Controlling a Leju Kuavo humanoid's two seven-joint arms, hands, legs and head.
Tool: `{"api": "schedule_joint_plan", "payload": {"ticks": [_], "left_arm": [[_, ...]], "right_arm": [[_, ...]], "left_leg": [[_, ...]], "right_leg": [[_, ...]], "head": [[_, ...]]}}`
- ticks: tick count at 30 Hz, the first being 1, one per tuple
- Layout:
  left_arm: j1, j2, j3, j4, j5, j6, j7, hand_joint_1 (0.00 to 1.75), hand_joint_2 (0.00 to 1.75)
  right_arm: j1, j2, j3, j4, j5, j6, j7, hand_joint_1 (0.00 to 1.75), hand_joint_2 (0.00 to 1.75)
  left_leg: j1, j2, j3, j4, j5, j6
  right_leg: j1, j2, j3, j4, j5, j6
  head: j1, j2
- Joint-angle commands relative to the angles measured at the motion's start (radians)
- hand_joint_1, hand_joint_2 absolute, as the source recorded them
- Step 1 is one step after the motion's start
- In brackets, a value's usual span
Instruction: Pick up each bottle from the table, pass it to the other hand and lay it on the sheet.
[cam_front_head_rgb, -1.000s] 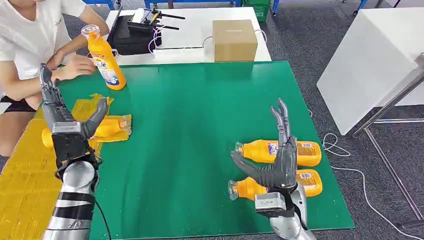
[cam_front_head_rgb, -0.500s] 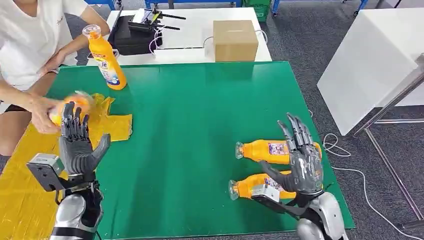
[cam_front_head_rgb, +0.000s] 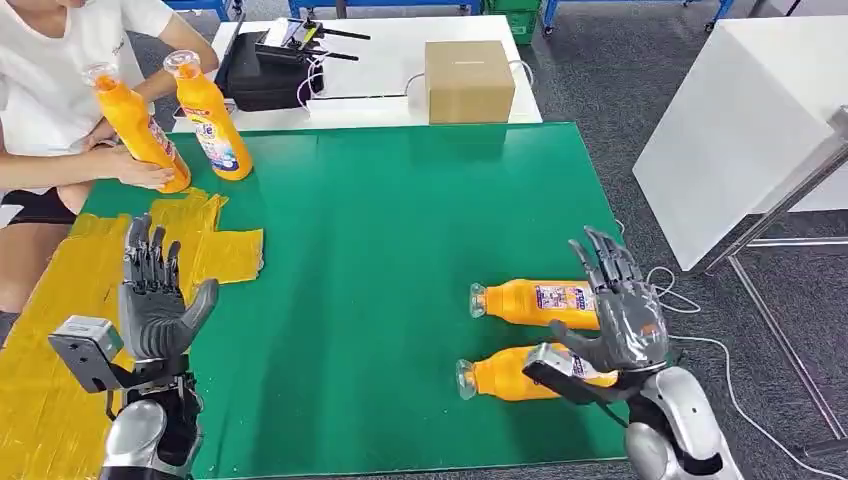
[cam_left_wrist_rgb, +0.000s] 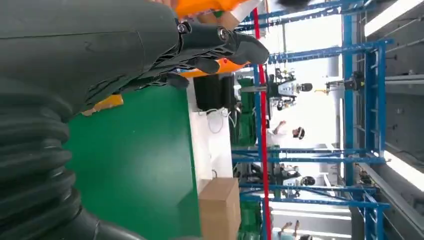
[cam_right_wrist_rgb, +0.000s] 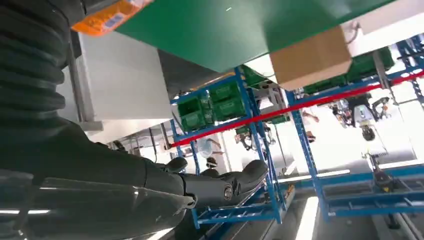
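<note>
- The bottle that was lying on the yellow sheet (cam_front_head_rgb: 60, 300) a second ago is now standing at the far left of the green table (cam_front_head_rgb: 400, 200), where a person's hand (cam_front_head_rgb: 135, 165) is gripping it; this second upright bottle (cam_front_head_rgb: 135, 125) is leaning just beside the first upright bottle (cam_front_head_rgb: 212, 118).
- The left hand (cam_front_head_rgb: 155, 295) is hovering above the seam between sheet and green surface, fingers spread wide and pointing up, holding nothing (it sat a little further in half a second ago).
- The right hand (cam_front_head_rgb: 618, 310) is hanging over the two lying bottles near the table's right edge, fingers apart and slightly curled, gripping nothing; it is covering the base ends of both.
- The farther lying bottle (cam_front_head_rgb: 535, 300) and the nearer lying bottle (cam_front_head_rgb: 500, 375) are resting on their sides, caps pointing left, near each other but apart.
- A cardboard box (cam_front_head_rgb: 470, 80) is sitting on the white table (cam_front_head_rgb: 390, 50) beyond the green one, with a black case (cam_front_head_rgb: 262, 75) to its left.
</note>
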Motion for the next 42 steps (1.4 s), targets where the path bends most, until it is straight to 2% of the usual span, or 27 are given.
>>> {"api": "schedule_joint_plan", "payload": {"ticks": [1,5,8,18,27,31,35,37,39,42], "left_arm": [[-0.064,-0.028,0.011,0.124,0.01,-0.024,0.01,0.0,1.75],[-0.086,-0.03,-0.007,0.155,0.012,-0.028,0.014,0.0,1.75],[-0.095,-0.029,-0.016,0.168,0.012,-0.029,0.016,0.0,1.75],[-0.112,-0.031,0.003,0.206,0.014,-0.019,0.029,0.0,1.75],[-0.105,-0.028,0.01,0.208,0.013,-0.017,0.032,0.0,1.75],[-0.088,-0.029,0.033,0.203,0.013,-0.004,0.034,0.0,1.75],[-0.049,-0.034,0.068,0.177,0.011,0.008,0.035,0.0,1.75],[-0.035,-0.036,0.077,0.172,0.009,0.01,0.039,0.0,1.75],[-0.029,-0.039,0.084,0.174,0.008,0.01,0.038,0.0,1.75],[-0.027,-0.039,0.084,0.174,0.008,0.01,0.037,0.0,1.75]], "right_arm": [[-0.322,-0.042,0.052,0.31,-0.013,0.101,0.036,0.0,1.75],[-0.425,-0.058,0.101,0.431,-0.031,0.186,0.06,0.0,1.75],[-0.456,-0.054,0.123,0.5,-0.053,0.224,0.059,0.0,1.75],[-0.5,-0.02,0.177,0.658,-0.053,0.238,0.071,0.0,1.75],[-0.49,-0.018,0.198,0.656,-0.055,0.246,0.07,0.0,1.75],[-0.408,-0.042,0.191,0.483,-0.158,0.244,0.005,0.0,1.75],[-0.313,-0.074,0.192,0.25,-0.111,0.174,0.054,0.0,1.75],[-0.286,-0.092,0.193,0.195,-0.083,0.174,0.08,0.0,1.75],[-0.275,-0.112,0.194,0.184,-0.059,0.187,0.104,0.0,1.75],[-0.269,-0.116,0.192,0.187,-0.062,0.186,0.101,0.0,1.75]], "left_leg": [[0.0,0.003,0.004,-0.001,-0.001,-0.001],[0.0,0.003,0.005,-0.001,0.0,-0.001],[0.0,0.001,0.004,-0.001,0.0,0.0],[0.001,0.001,0.004,-0.001,0.0,0.0],[0.001,0.0,0.005,-0.001,-0.001,-0.001],[0.0,-0.001,0.003,-0.001,0.0,-0.001],[0.001,-0.001,0.006,-0.001,-0.001,-0.001],[0.0,-0.001,0.003,-0.001,-0.001,-0.001],[0.001,-0.001,0.007,-0.001,-0.003,-0.001],[0.001,-0.001,0.004,0.0,-0.001,-0.001]], "right_leg": [[0.0,0.003,0.003,-0.001,0.001,0.001],[0.0,0.002,0.003,-0.001,0.001,0.0],[0.0,0.001,0.002,-0.001,0.0,0.0],[0.001,0.001,0.003,-0.001,0.0,0.0],[0.001,0.0,0.003,-0.001,-0.001,0.0],[0.0,-0.001,0.002,-0.001,-0.001,0.0],[0.001,-0.001,0.004,-0.001,-0.002,0.0],[0.0,0.0,0.002,0.0,-0.001,0.0],[0.002,-0.001,0.006,-0.001,-0.003,0.0],[0.001,-0.001,0.003,-0.001,-0.001,0.001]], "head": [[0.0,0.0],[0.0,0.0],[0.0,0.0],[0.0,0.0],[0.0,0.0],[0.0,0.0],[0.0,0.0],[0.0,0.0],[0.0,0.0],[0.0,0.0]]}}
